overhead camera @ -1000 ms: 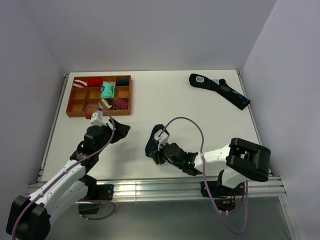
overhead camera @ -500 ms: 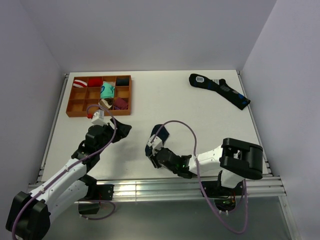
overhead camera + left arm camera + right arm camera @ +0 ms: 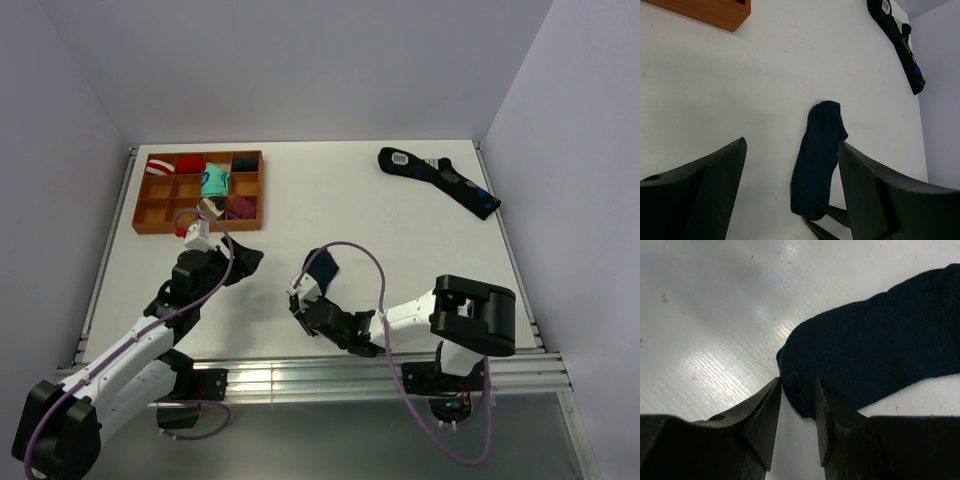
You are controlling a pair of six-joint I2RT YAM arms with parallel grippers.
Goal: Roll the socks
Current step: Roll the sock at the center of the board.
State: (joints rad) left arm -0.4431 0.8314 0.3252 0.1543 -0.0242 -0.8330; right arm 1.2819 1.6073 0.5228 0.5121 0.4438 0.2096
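The left arm (image 3: 130, 350) stretches forward, and the left gripper (image 3: 791, 145) has its jaws spread wide. The right arm (image 3: 410, 315) folds low and leftward. The right gripper (image 3: 797, 382) points leftward and partly down, its jaws a narrow gap apart.

White table (image 3: 380, 220); an orange tray (image 3: 261, 190) sits near its far left corner; a long sock (image 3: 440, 180), black with blue patches, lies slantwise near the far right corner; the navy socks (image 3: 322, 266) lie flat towards the near edge, well apart from both.
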